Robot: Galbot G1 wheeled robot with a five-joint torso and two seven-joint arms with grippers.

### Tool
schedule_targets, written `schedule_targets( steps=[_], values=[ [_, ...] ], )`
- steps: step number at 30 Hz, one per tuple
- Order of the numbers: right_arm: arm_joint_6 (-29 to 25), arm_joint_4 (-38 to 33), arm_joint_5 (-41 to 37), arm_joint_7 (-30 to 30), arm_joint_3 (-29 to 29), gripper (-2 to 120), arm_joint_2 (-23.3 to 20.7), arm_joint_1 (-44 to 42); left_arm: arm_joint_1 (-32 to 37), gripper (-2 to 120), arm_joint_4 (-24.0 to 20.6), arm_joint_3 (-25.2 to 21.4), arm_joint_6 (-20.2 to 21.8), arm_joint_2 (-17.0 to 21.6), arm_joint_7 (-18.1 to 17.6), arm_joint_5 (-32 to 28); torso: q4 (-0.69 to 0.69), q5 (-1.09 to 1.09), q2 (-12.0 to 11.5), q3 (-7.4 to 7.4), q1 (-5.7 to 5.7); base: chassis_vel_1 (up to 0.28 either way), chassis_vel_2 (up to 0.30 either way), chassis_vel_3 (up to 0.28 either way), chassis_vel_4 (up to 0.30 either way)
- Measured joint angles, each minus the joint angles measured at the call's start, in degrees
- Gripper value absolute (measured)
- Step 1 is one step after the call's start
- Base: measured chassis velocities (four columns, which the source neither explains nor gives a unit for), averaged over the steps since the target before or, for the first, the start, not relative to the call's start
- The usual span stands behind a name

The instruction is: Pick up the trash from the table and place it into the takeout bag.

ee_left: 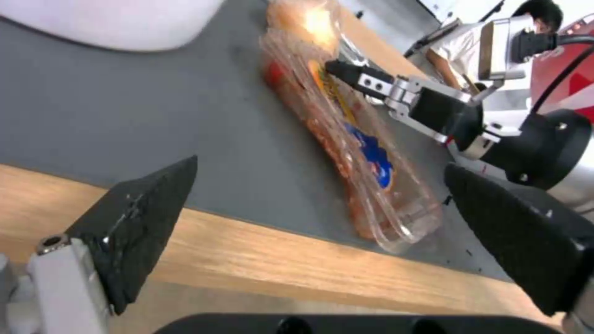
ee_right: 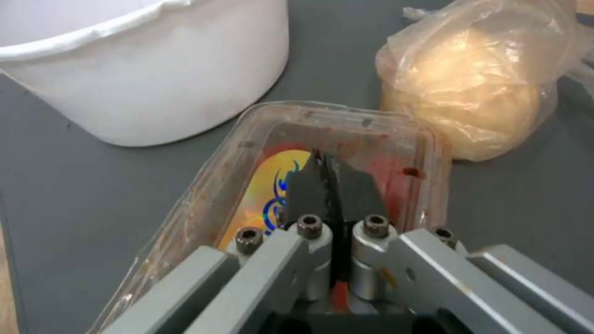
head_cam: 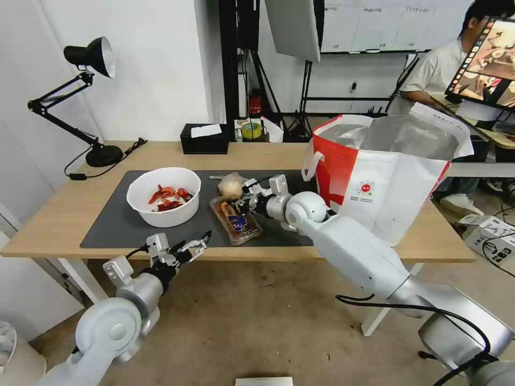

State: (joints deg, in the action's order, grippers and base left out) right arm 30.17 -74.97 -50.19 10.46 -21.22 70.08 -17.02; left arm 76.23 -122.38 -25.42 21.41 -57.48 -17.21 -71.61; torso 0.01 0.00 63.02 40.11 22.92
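The right gripper (head_cam: pixel 240 205) reaches in over the dark grey mat (head_cam: pixel 112 220) on the light-wood table (head_cam: pixel 53 220), its two black fingers (ee_right: pixel 356 188) pressed flat together with their tips resting on the lid of the clear plastic tray (head_cam: pixel 236 221); whether they pinch any of the plastic cannot be told. The tray, smeared red inside and carrying a yellow-and-blue label, lies near the front edge of the mat, just right of the white bowl (head_cam: pixel 164 197) holding red crayfish shells. Directly behind the tray sits the knotted clear bag (head_cam: pixel 231 186) with its beige lump, close to the tray's far end; touching or not cannot be told.

The left gripper (head_cam: pixel 191 249) hangs at the table's front edge, below and in front of the bowl, its jaws spread wide around nothing, pointed toward the tray.

The takeout bag (head_cam: pixel 386 182), white and red with a silver foil lining, stands open at the right end of the table, to the right of the mat, one white loop handle hanging on its left side. At the back of the table are a black tissue box (head_cam: pixel 204 139) and, in the far left corner, a black desk lamp (head_cam: pixel 80 102)
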Motion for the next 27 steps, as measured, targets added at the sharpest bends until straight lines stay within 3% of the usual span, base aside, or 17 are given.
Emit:
schedule_targets(
  steps=[9,27],
  values=[
    [0.00,-0.84,-0.12,-0.16,0.42,0,-0.59,-0.73,-6.39,100,1.51,0.31,4.92,-0.98,-4.87,-17.25,-0.01,0.00,0.00,0.00,0.00,0.000,0.000,0.000,0.000],
    [0.08,-2.32,-0.41,-0.26,1.49,0,-1.58,-1.48,-13.39,100,6.06,6.74,5.77,-1.73,-5.81,-19.88,-0.01,0.00,0.00,0.00,0.00,0.000,0.000,0.000,0.000]
  ],
)
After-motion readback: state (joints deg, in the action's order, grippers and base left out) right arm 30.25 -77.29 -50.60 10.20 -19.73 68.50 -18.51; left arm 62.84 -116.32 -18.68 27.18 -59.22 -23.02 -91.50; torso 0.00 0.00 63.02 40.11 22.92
